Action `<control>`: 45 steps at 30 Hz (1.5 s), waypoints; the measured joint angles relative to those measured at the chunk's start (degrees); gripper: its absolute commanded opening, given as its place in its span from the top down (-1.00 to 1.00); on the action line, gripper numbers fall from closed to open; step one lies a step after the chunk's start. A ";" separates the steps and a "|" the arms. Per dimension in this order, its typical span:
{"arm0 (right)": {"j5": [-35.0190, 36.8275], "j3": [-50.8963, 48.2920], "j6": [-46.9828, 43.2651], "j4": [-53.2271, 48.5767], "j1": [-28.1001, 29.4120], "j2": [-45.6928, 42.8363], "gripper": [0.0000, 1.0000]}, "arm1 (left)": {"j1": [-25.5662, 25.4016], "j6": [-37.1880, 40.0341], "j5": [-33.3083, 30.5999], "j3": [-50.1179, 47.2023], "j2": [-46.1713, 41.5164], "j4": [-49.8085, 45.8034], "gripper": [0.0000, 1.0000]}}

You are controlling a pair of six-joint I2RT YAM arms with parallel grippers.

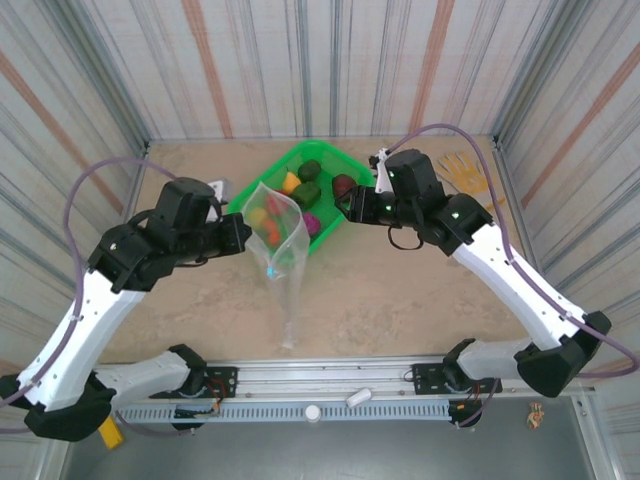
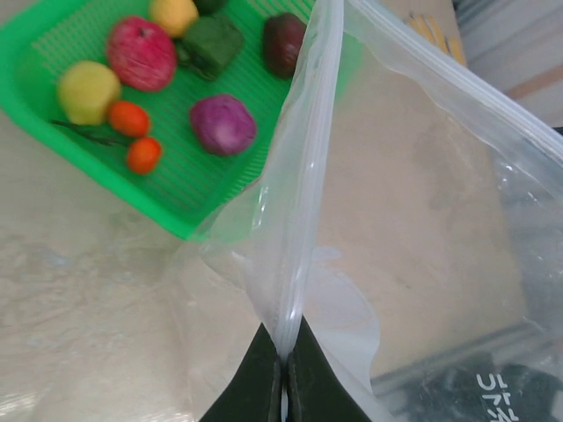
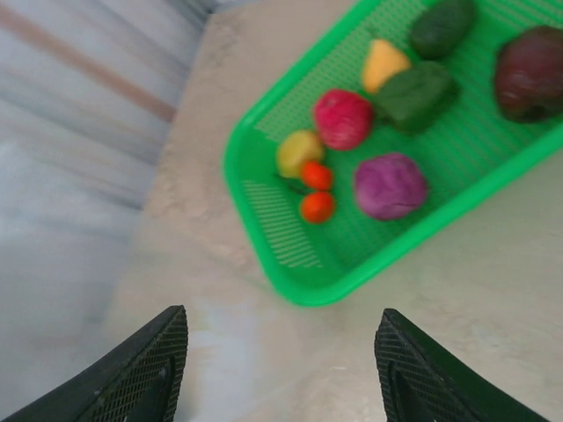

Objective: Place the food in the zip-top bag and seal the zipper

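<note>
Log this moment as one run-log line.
left end effector: shut on zip-top bag edge | right end effector: open, near green tray | food: in tray, none bagged

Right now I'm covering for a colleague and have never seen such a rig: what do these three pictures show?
Two white robot arms are bolted at the near edge of a table. One picture looks down from above; the other two come from a camera on each wrist. The left gripper is shut on the edge of a clear crinkly plastic zip-top bag, holding it up. The right gripper is open and holds nothing, near a green mesh plastic tray. In that tray lie small toy fruits and vegetables. A yellow work glove lies at the far right.
</note>
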 measured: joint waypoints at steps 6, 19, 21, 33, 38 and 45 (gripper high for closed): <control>4.13 -1.09 0.24 2.40 -3.96 10.60 -0.71 | 4.09 3.02 -3.23 0.66 -3.21 -2.89 1.00; 9.81 9.25 4.35 8.15 -11.54 40.26 -0.57 | 14.64 10.54 2.80 -5.38 0.46 3.32 1.00; 10.69 11.23 4.90 8.15 -14.08 42.18 -0.53 | 14.80 11.10 4.50 -6.51 0.76 4.57 1.00; 16.28 7.87 8.02 7.74 -22.25 42.36 -0.21 | 14.84 12.35 9.64 -9.27 -0.04 9.03 1.00; 23.04 -4.44 13.27 5.09 -22.43 31.98 -0.15 | 14.84 12.22 11.34 -9.46 1.07 10.10 1.00; 30.40 -20.55 19.02 2.19 -23.61 12.68 -0.18 | 14.84 10.36 16.76 -11.04 4.20 13.03 1.00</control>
